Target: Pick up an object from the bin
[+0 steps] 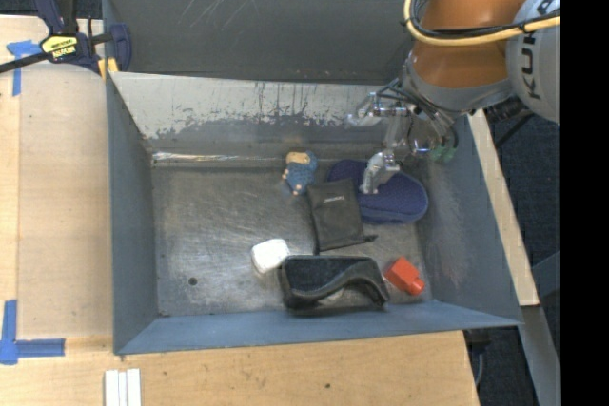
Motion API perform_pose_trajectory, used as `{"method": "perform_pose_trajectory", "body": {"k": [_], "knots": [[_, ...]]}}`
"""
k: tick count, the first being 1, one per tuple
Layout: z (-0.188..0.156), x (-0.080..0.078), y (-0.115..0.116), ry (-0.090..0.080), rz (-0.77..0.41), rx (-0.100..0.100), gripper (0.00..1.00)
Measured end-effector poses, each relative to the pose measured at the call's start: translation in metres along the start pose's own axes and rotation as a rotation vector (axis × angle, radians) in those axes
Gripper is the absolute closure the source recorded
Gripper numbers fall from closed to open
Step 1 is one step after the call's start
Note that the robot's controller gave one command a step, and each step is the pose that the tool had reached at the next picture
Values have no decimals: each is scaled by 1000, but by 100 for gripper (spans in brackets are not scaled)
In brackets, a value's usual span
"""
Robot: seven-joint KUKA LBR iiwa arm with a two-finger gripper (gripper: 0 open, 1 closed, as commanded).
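Gripper point(390, 164) hangs over the dark blue pouch point(402, 201) right of the black wallet point(337, 214), fingers apart, empty. I'd drop straight, pinch the fabric mid-pouch.

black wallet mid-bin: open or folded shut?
Folded shut. The black wallet lies flat as one closed rectangle, with no inner side showing.

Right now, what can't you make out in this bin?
Camera view:
Dark blue soft thing: its back edge is hidden by the tool, its left edge by the flat black pouch.
Small blue-and-yellow figure: too small to identify.
Whether the tool touches the blue thing: cannot tell.
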State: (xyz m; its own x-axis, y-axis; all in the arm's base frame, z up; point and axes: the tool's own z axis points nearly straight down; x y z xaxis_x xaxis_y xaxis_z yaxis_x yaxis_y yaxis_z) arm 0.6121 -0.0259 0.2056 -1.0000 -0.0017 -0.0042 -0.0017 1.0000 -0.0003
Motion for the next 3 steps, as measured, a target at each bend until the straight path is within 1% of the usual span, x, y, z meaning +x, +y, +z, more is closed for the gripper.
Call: {"method": "perform_pose_trajectory", "body": {"k": [1,2,3], "knots": [[112,-2,-3,8,-29,-1,0],[107,-4,-3,1,-29,-1,100],[-9,-19,16,-10,-53,0,100]]}}
